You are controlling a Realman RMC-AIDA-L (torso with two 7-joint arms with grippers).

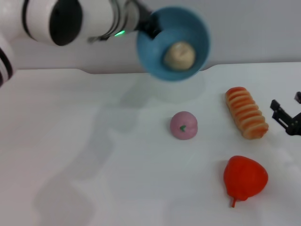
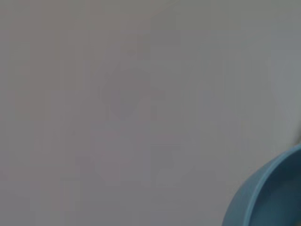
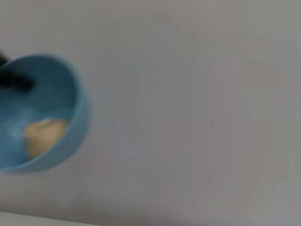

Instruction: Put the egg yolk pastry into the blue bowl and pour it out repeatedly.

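Note:
My left gripper is shut on the rim of the blue bowl and holds it high above the table's far side, tilted toward me. The egg yolk pastry, a pale beige lump, lies inside against the bowl's lower wall. The right wrist view shows the bowl with the pastry in it. The left wrist view shows only an edge of the bowl. My right gripper is open, low at the table's right edge.
A pink bun with a green mark sits mid-table. A long orange-striped bread lies right of it, close to my right gripper. A red strawberry-shaped toy sits at the front right. The white table spreads to the left.

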